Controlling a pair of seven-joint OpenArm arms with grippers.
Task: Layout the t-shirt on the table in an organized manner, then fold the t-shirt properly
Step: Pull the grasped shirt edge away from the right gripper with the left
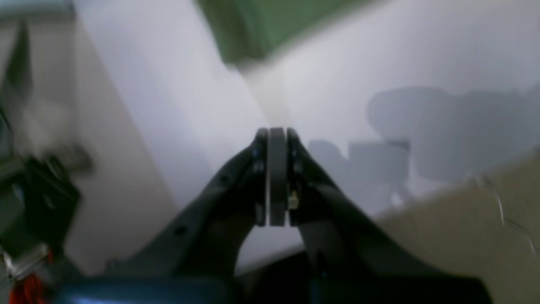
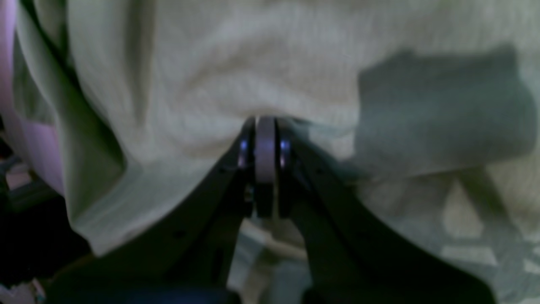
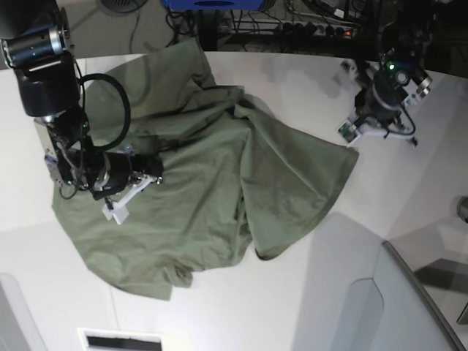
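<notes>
Olive-green t-shirt (image 3: 219,183) lies rumpled across the white bench (image 3: 307,307), not laid flat; folding not begun. Right gripper (image 2: 265,126) jaws closed against the shirt's cloth; left gripper (image 1: 277,135) jaws closed, empty, clear of the shirt.

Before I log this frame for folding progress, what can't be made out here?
- Whether the right hand pinches the t-shirt: right wrist view is blurred, shut pads meet a fold; base view hides the tips behind the arm.
- Collar and label: buried in crumpled folds, base view.
- Left hand: small in base view; wrist view shows only blurred table and a green corner.
</notes>
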